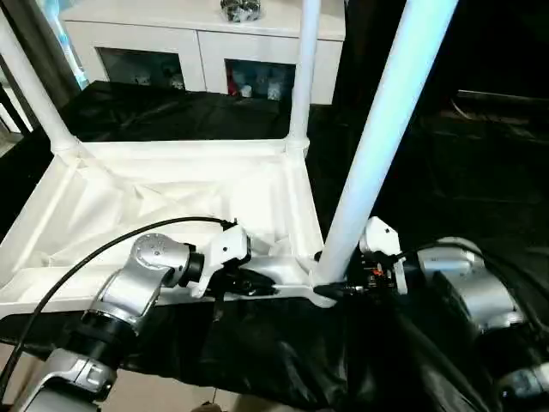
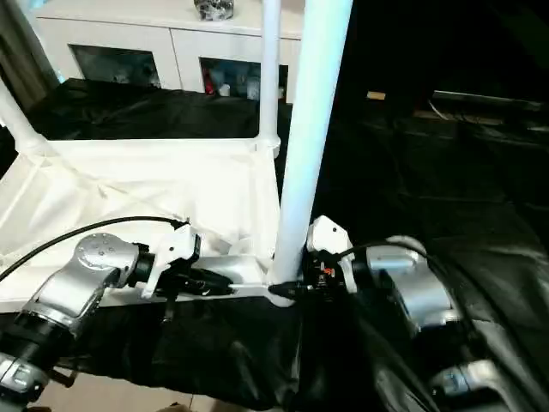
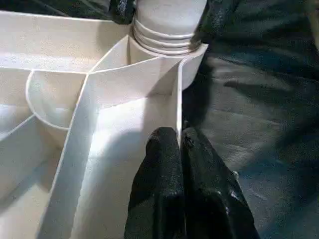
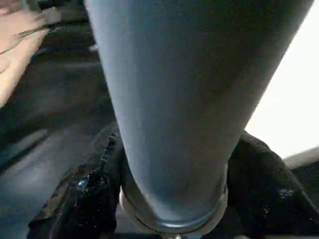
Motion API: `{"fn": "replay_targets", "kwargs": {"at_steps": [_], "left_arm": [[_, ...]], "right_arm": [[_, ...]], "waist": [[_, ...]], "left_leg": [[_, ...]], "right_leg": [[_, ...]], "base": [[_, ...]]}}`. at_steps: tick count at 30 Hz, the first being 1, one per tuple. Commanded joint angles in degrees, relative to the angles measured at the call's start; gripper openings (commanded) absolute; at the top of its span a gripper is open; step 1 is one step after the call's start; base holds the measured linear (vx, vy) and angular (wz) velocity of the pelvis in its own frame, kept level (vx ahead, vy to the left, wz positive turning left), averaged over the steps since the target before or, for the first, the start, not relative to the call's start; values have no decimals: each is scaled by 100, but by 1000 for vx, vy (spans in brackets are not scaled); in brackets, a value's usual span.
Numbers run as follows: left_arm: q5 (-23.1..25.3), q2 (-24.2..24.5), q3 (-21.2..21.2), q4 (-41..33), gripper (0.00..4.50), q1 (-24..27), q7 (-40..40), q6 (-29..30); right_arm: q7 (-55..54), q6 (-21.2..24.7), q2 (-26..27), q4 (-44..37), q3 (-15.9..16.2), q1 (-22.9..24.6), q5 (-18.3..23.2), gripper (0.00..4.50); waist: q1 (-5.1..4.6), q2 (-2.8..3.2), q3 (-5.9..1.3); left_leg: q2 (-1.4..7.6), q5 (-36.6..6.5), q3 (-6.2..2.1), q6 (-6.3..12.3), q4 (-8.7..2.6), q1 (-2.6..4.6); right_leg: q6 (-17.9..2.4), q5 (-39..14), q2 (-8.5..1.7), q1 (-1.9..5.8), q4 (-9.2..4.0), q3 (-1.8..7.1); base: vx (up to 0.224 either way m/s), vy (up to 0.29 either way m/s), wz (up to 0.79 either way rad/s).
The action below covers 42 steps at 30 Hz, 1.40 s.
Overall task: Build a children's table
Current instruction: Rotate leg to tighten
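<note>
Now right tool point(image 1: 336, 287) around leg point(image 1: 382, 129)

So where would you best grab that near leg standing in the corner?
Low on the near leg, just above its flared, ringed base in the tabletop corner socket, coming from the open outer side. The round tube fits between two fingers there, as the right hand does.

Looks like a home room, not a lab: white glass-door cabinet point(image 1: 206, 47) with small figurines behind the panes, black cloth point(image 1: 171, 116) draped over the worktop, pale tiled floor point(image 1: 163, 396) below.
</note>
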Motion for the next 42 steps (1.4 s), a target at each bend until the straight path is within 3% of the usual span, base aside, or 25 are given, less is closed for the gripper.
{"fn": "replay_targets", "kwargs": {"at_steps": [1,3,6,7,10,13,14,20,27,32,33,35,36,42], "left_arm": [[227,-274,-129,141,0,-141,630,22],[310,-574,-118,149,0,-143,1120,217],[372,-914,-117,123,0,-140,1566,427],[422,-1239,-107,77,0,-128,1976,613],[466,-1520,-146,-36,0,-83,2263,763],[495,-1639,-167,-102,0,-53,2377,820],[529,-1638,-180,-137,0,-19,2389,796],[528,-1409,-121,-274,0,116,2196,631],[268,-726,92,-458,0,308,1401,433],[66,-391,128,-504,0,336,802,301],[32,-309,128,-508,0,330,678,287],[10,-259,126,-509,0,323,608,284],[-90,-97,112,-490,0,293,319,266],[-147,117,30,-363,0,181,-109,184]], "right_arm": [[-361,60,287,-50,232,77,-128,263],[-1287,280,616,57,48,100,-289,263],[-2058,406,985,105,-80,145,-404,262],[-2744,506,1416,105,-181,169,-471,262],[-3275,556,1860,-12,-204,186,-491,262],[-3347,492,1982,-176,-61,257,-592,262],[-3375,522,2016,-291,-73,326,-564,296],[-3142,624,1749,-475,-267,410,-382,366],[-1510,406,710,-500,-134,297,-198,366],[-659,368,331,-505,10,238,-108,366],[-452,346,240,-494,51,218,-69,366],[-325,329,182,-484,78,204,-41,366],[58,291,33,-462,147,163,41,366],[484,95,-85,-318,253,48,11,366]], "waist": [[-9,-61,-284],[-22,-45,-259],[-69,-72,-242],[-82,-41,-246],[-115,-62,-245],[-119,-39,-259],[-109,-50,-266],[-102,-34,-281],[-113,-35,-304],[-107,-49,-311],[-113,-79,-310],[-106,-56,-311],[-101,-82,-312],[-65,-76,-315]], "left_leg": [[330,-687,-132,356,-446,29],[337,-922,-138,163,-477,53],[332,-1138,-177,12,-528,14],[329,-1185,-176,-17,-526,36],[322,-1208,-190,-60,-547,22],[311,-1087,-177,38,-531,7],[307,-970,-166,118,-522,0],[313,-753,-160,270,-511,-17],[307,-499,-139,522,-465,-47],[317,-405,-137,641,-448,-38],[322,-395,-132,655,-447,-39],[330,-344,-128,684,-440,-19],[327,-322,-129,690,-441,-20],[344,-200,-115,751,-424,-12]], "right_leg": [[-1604,-821,-415,257,-462,265],[-1417,-1375,-420,216,-521,284],[-1148,-1918,-420,227,-564,269],[-1099,-1970,-422,204,-587,280],[-1063,-1962,-418,208,-590,278],[-1066,-1700,-412,208,-589,290],[-1076,-1486,-411,215,-579,295],[-1150,-1166,-407,232,-548,283],[-1388,-522,-399,274,-478,270],[-1523,-369,-401,274,-441,264],[-1538,-351,-398,273,-437,262],[-1605,-242,-396,257,-419,263],[-1631,-186,-398,273,-412,260],[-1752,11,-402,263,-367,254]], "base": [[0,0,0],[0,0,0],[0,0,0],[0,0,0],[0,0,0],[0,0,0],[0,0,0],[0,0,0],[0,0,0],[0,0,0],[0,0,0],[0,0,0],[0,0,0],[0,0,0]]}}
